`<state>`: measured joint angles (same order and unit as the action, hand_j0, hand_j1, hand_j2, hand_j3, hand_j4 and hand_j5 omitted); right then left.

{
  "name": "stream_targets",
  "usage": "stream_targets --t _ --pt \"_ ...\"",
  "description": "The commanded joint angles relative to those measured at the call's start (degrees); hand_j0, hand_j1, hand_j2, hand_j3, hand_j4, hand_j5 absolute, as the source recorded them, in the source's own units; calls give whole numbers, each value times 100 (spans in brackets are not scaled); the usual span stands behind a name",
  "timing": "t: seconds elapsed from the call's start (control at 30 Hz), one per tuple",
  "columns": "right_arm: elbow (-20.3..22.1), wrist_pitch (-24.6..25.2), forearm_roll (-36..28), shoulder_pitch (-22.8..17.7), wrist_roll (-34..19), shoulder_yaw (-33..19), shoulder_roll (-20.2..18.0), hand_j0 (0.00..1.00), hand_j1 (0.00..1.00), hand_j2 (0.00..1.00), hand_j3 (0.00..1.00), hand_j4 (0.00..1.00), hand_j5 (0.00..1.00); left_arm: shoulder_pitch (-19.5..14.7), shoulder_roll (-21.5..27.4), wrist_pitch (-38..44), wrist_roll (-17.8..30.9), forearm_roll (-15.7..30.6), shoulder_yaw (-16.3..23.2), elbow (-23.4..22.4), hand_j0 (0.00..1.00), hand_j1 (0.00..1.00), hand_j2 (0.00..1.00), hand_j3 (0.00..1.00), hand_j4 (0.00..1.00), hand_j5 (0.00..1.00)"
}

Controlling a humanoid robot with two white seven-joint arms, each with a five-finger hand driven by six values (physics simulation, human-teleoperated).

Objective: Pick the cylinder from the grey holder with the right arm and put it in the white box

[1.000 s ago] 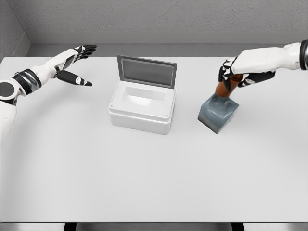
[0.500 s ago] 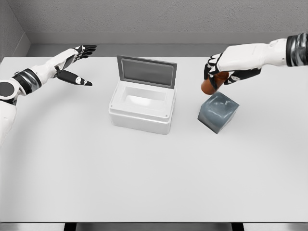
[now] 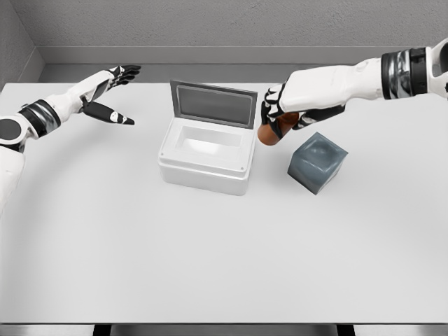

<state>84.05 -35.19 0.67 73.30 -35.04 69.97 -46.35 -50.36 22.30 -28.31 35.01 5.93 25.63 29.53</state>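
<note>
From the head camera, operator, you've got one orange-brown cylinder point(image 3: 269, 131) wrapped in the curled fingers of your right hand point(image 3: 280, 110), held in the air between the one grey holder point(image 3: 318, 162) and the one white box point(image 3: 205, 155) (lid propped open at the back), just beside the box's right edge. Your left hand point(image 3: 106, 93) sits at far left above the table point(image 3: 210, 259), fingers spread and holding nothing.

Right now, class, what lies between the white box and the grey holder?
In the head view, the brown cylinder, gripped by the right hand, hangs above the bare table strip separating white box from grey holder.
</note>
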Motion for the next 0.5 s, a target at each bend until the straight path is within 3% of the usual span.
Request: stream_targets --t 0.0,0.47 --pt "191 19 -41 -9 4 -9 74 38 38 38 38 38 38 0 3 10 -1 39 -14 0 100 100 100 100 100 100" --pt "560 19 -6 -97 4 0 126 38 38 38 38 38 38 17 3 10 -1 39 -14 0 100 100 100 100 100 100"
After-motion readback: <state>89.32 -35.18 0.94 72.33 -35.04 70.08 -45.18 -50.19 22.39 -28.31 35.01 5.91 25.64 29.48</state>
